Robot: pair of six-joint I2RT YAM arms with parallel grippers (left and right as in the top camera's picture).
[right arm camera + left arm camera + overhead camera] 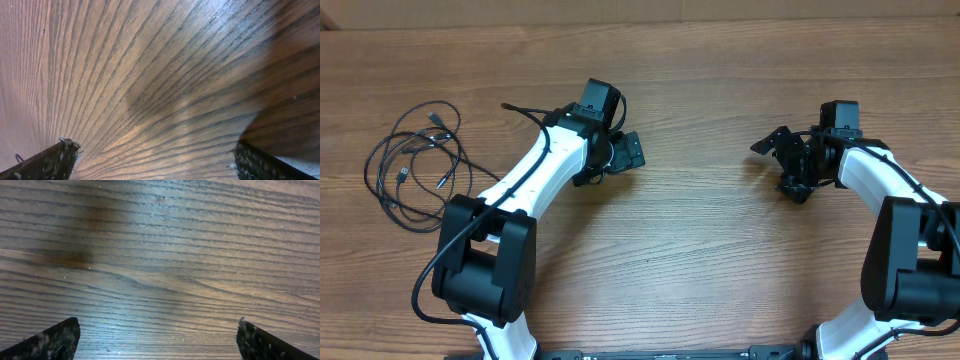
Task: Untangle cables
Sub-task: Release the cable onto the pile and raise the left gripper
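While my left gripper (615,165) and right gripper (778,165) hang spread, empty, cables (417,165) sit tangled at nine o'clock: approach pending, left should reach there.

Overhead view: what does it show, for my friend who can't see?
Thin black cables lie tangled on a wooden table, at the picture's left. The white-and-black left arm and right arm reach in from the bottom, neither touching the cables. Both pairs of jaws are open and empty.
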